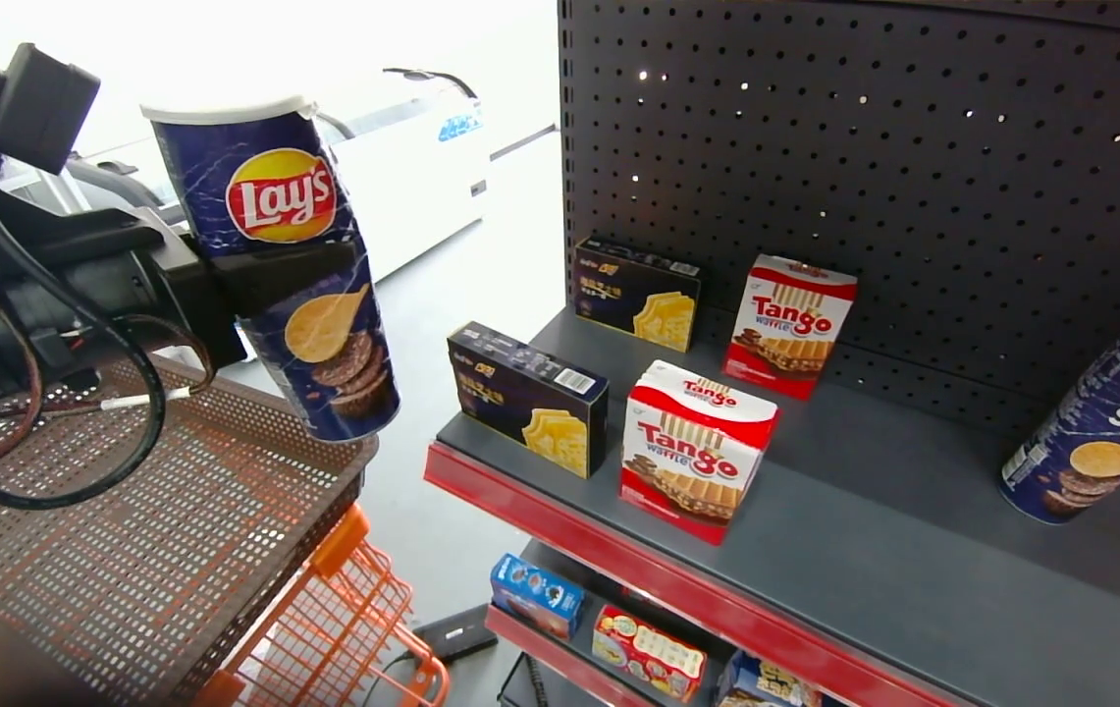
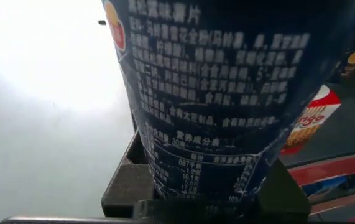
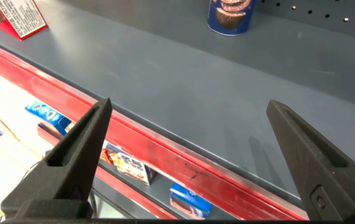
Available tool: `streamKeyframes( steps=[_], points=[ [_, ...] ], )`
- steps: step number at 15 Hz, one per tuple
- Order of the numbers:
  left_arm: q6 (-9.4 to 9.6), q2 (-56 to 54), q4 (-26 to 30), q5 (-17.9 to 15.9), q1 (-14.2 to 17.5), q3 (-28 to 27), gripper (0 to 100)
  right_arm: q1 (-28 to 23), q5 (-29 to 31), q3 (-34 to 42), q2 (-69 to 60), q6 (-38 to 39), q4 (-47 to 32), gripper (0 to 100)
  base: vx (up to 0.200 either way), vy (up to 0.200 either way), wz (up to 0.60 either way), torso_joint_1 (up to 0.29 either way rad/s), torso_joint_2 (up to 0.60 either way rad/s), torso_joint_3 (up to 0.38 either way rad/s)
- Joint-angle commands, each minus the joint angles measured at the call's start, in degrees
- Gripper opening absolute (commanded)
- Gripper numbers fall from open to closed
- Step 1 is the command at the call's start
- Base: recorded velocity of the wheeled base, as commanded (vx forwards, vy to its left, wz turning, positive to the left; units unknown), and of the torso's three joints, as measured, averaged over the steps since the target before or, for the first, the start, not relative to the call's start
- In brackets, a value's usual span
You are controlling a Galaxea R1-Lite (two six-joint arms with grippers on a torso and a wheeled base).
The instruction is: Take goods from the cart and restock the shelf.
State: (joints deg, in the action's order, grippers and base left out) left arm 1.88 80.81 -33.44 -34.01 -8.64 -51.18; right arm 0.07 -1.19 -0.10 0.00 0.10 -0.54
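Head view: the left tool is clamped around the middle of a dark blue cylindrical crisp can with a white lid. The can is held tilted in the air over a corner of the brown perforated metal cart tray, near the grey shelf with a red front strip. The right tool hangs above that shelf's front edge, fingers spread wide, gripping nothing. A matching blue can stands on the shelf.

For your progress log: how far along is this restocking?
Not done yet: a chip can, two dark boxes and two wafer boxes stand on the shelf. In hand: the left gripper holds a second chip can above the cart. Left: shelving it; the right gripper hangs open over the shelf.
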Motion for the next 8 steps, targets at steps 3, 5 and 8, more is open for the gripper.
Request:
streamKeyframes(
  steps=[3,5,8],
  points=[
    [-0.30,-0.9,0.0,-3.3,-7.1,0.2,0,0.0,0.0,0.0,0.1,0.0,0.0,100,0.000,0.000,0.00,0.000,0.00,0.000],
    [-0.30,-0.9,0.1,-4.7,-8.3,0.6,0,0.0,0.0,0.0,0.1,-0.2,0.0,100,0.000,0.000,0.00,0.000,0.00,0.000],
    [-0.47,-1.0,0.3,-6.9,-10.9,1.8,0,0.0,0.0,0.0,0.1,-0.1,0.0,100,0.000,0.000,0.00,0.000,0.00,0.000]
  ],
)
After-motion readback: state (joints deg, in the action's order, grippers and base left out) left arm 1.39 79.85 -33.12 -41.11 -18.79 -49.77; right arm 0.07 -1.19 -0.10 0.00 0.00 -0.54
